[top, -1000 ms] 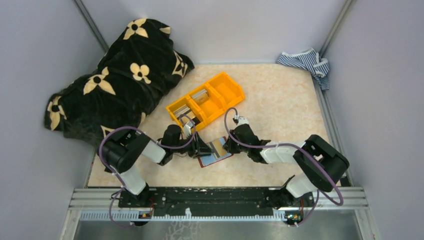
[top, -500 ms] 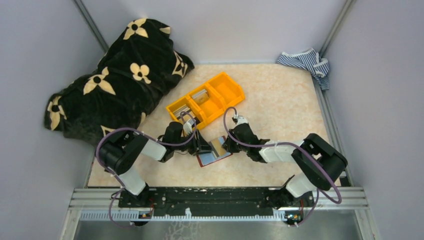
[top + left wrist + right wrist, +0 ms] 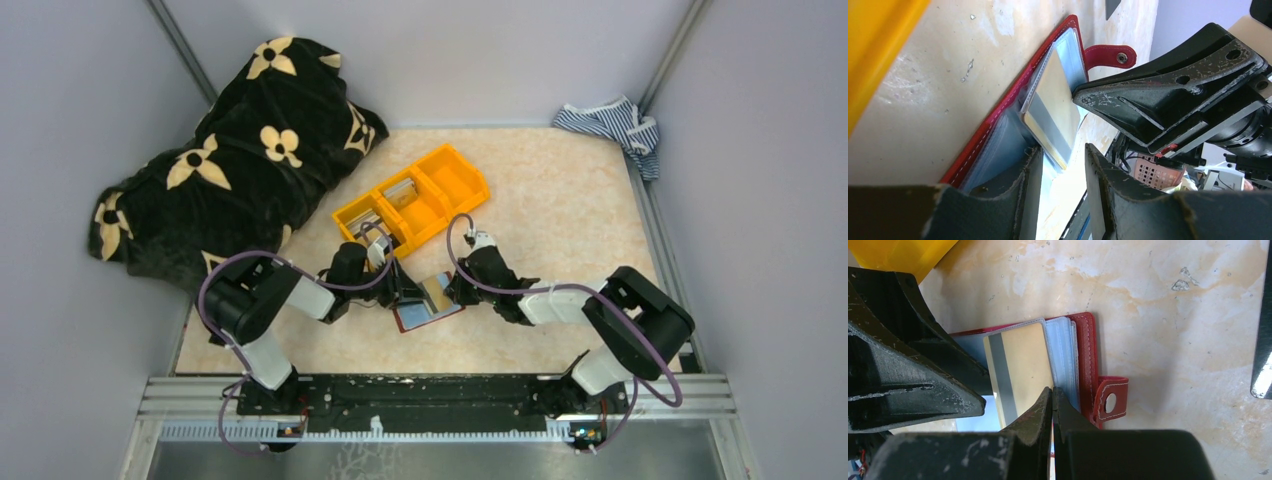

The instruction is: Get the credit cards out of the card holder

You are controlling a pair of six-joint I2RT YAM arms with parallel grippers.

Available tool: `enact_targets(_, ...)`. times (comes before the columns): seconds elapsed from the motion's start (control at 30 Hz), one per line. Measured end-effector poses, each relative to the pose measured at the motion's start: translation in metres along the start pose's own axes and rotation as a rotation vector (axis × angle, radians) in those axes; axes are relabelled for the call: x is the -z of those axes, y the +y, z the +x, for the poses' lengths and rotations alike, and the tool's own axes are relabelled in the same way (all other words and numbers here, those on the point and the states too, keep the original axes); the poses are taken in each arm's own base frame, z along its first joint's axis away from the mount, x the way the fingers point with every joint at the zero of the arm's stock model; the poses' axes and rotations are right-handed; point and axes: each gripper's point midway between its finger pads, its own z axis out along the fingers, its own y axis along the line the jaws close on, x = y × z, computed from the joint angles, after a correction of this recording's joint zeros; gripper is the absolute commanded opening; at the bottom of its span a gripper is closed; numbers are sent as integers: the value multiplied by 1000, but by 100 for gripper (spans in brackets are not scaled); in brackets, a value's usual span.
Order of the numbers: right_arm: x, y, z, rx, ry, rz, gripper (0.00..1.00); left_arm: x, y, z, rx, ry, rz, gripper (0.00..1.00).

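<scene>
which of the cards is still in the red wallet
The pale beige card with the grey stripe, sticking out of the open red card holder. The other cards look grey and lie in the orange bin.

Card holder (image 3: 1088, 360), centre of right wrist view: cover was dark red, white stitching along edge and tab, inner pockets pale blue and clear. Card (image 3: 1020, 365) on it was pale beige with one silver-grey stripe. Bin (image 3: 412, 200), middle of top view, was plain orange-yellow. Blanket (image 3: 240, 150), upper left, was black with cream flower motifs. Cloth (image 3: 615, 125), upper right, showed navy and white stripes. Table (image 3: 560, 220) was beige, marbled with paler blotches.
</scene>
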Motion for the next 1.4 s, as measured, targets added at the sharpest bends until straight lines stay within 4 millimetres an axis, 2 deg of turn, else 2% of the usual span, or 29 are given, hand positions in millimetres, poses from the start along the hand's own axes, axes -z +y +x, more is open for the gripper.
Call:
enact_targets(0.73,-5,-6,-9,4,-40,15,0,-7,-23,-3,153,4,186,37)
enact_targets(1.17,-4,-6,-10,5,-41,19,0,-7,-21,0,147,13,177,38)
enact_targets(1.4,5,-11,-4,5,-22,37,0,-4,-22,-1,91,15,143,39)
